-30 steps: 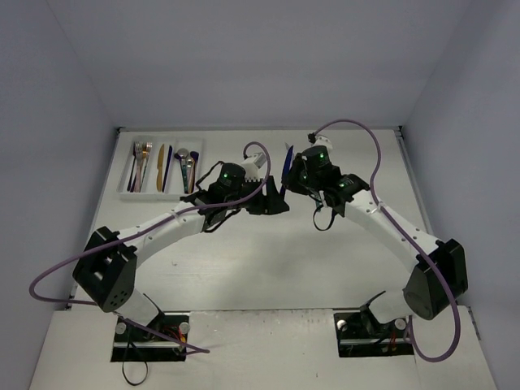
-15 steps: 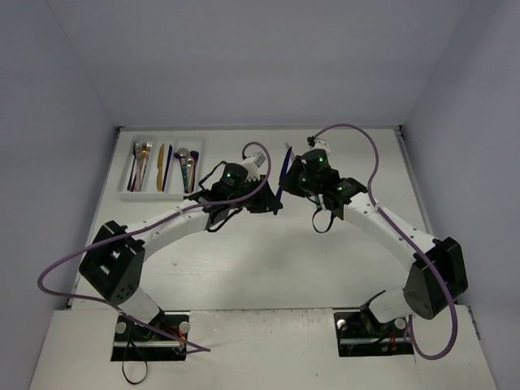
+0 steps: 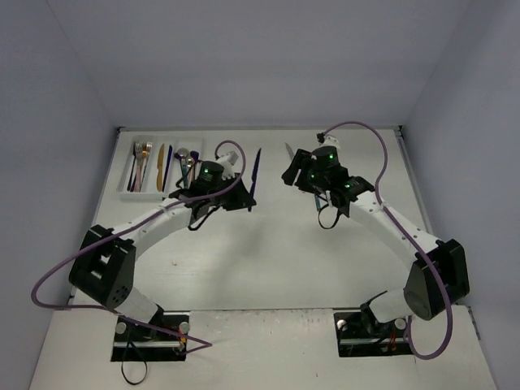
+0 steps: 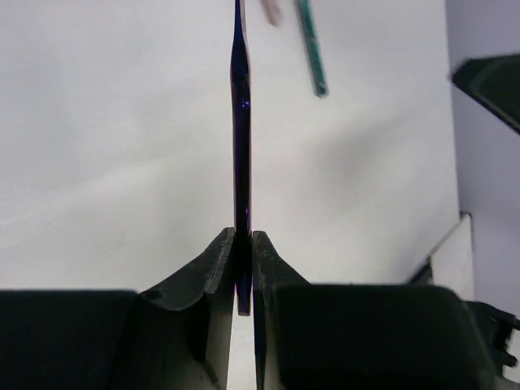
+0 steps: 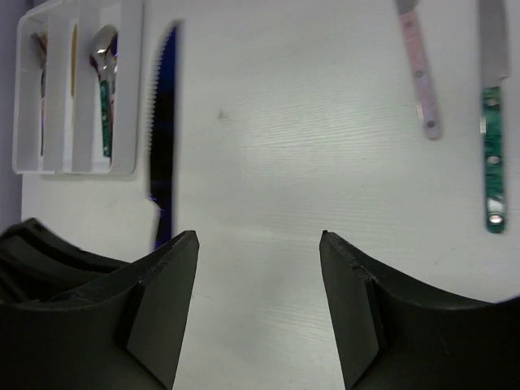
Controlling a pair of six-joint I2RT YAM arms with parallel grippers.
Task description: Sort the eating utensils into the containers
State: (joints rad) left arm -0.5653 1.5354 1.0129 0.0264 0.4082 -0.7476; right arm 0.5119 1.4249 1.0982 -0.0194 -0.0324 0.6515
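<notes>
Dark blue and serrated, a knife (image 3: pixel 253 175) is hanging over the table's far middle, clamped by its handle in the left end effector (image 4: pixel 243 236). The right end effector (image 5: pixel 260 240) is gaping wide and empty nearby. With the white tray (image 5: pixel 73 168) lying at the far left corner, lining the blade along a compartment before letting go looks wisest.

We see the dark blue knife (image 3: pixel 254 168) gripped by its handle, right of the white tray (image 5: pixel 130 89) holding forks (image 3: pixel 143 158), knives (image 3: pixel 164 166) and spoons (image 3: pixel 186 162). A pink-handled piece (image 5: pixel 422 81) and a teal-handled knife (image 5: pixel 491 162) lie on the table farther right.
</notes>
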